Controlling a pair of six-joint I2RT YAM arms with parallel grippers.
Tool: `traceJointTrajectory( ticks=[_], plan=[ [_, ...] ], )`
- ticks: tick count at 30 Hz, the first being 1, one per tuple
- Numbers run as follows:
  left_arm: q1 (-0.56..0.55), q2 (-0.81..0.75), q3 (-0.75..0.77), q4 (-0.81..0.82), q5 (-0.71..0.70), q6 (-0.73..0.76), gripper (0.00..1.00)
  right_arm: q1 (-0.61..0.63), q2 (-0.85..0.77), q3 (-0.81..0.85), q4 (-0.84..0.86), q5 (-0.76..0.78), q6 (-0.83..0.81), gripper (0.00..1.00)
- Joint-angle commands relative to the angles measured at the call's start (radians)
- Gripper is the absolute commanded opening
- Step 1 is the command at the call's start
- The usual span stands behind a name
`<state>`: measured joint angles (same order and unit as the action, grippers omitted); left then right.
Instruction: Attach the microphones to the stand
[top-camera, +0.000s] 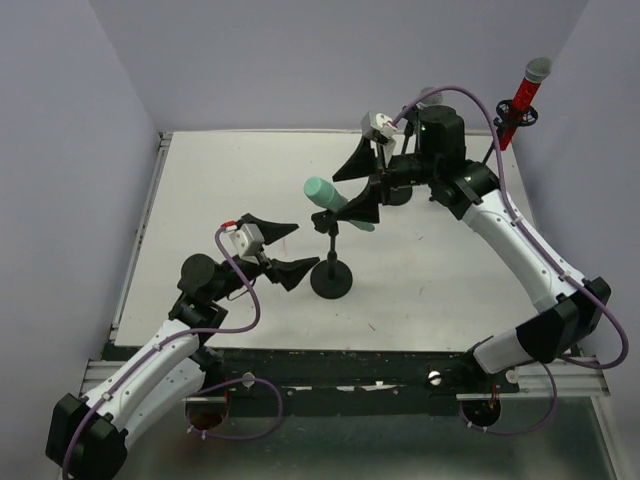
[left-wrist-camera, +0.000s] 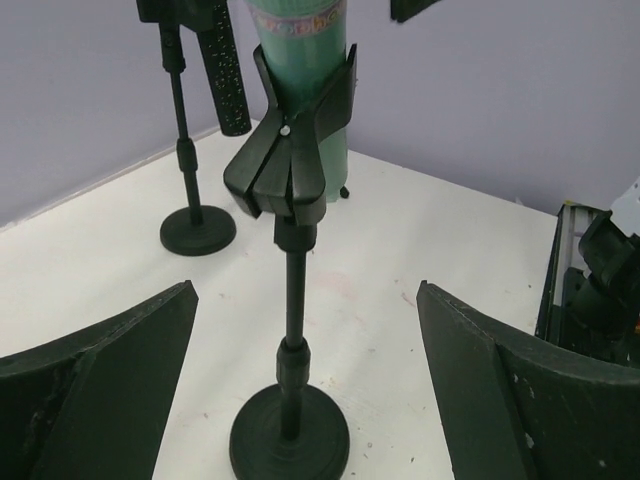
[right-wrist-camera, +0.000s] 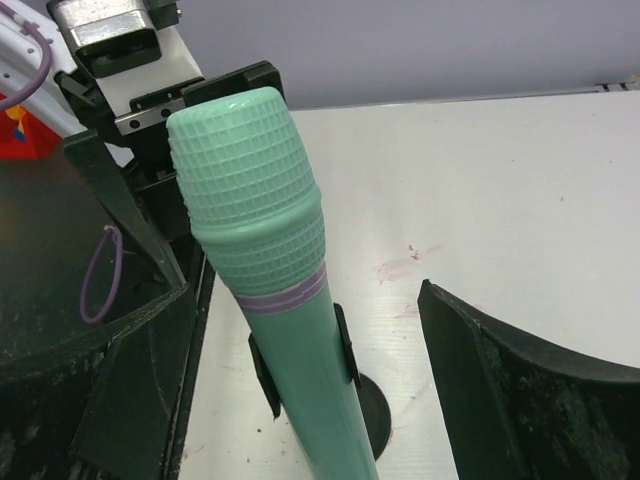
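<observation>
Here the mint-green microphone (right-wrist-camera: 245, 190) is sitting in the clip (left-wrist-camera: 290, 170) of the middle stand (top-camera: 331, 272), its body tilting so that the head is pointing toward the table's left side. The right gripper (top-camera: 332, 198) is hovering around it with its fingers (right-wrist-camera: 530, 390) spread wide and released. In the right wrist view the microphone is lying between the two fingers, nearer the one on the left of that view, with a strip of white table (right-wrist-camera: 520, 180) showing on both sides, so neither finger is touching it.

The left gripper (top-camera: 306, 245) is hanging just left of the same stand, its fingers (left-wrist-camera: 100, 390) likewise parted and gripping nothing. In the left wrist view the stand's post and round base are standing between and a little beyond those fingers, apart from both.

The red microphone (top-camera: 524, 95) is resting in a stand at the far right corner. The black microphone (left-wrist-camera: 226, 70) is hanging in another stand farther back.
</observation>
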<state>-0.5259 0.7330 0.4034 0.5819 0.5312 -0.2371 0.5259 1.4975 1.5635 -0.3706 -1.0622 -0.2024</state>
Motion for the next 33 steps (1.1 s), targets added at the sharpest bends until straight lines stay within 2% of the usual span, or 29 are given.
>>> traceJointTrajectory(
  ticks=[1, 9, 13, 20, 30, 33],
  plan=[
    [-0.003, -0.061, -0.06, 0.021, -0.073, -0.025, 0.98, -0.041, -0.089, 0.018, -0.09, -0.022, -0.074, 1.0],
    [-0.008, 0.014, -0.113, 0.131, -0.022, 0.007, 0.98, -0.161, -0.307, -0.19, -0.195, -0.035, -0.248, 1.0],
    [-0.017, 0.078, -0.135, 0.225, -0.017, 0.056, 0.98, -0.22, -0.41, -0.392, -0.185, -0.064, -0.291, 1.0],
    [-0.048, 0.213, -0.068, 0.228, -0.022, 0.145, 0.96, -0.34, -0.505, -0.66, -0.091, -0.12, -0.282, 1.0],
    [-0.098, 0.436, 0.014, 0.412, -0.065, 0.171, 0.91, -0.343, -0.508, -0.697, -0.048, -0.102, -0.276, 1.0],
    [-0.106, 0.486, 0.028, 0.473, -0.065, 0.147, 0.81, -0.343, -0.51, -0.695, -0.047, -0.099, -0.276, 1.0]
  ],
)
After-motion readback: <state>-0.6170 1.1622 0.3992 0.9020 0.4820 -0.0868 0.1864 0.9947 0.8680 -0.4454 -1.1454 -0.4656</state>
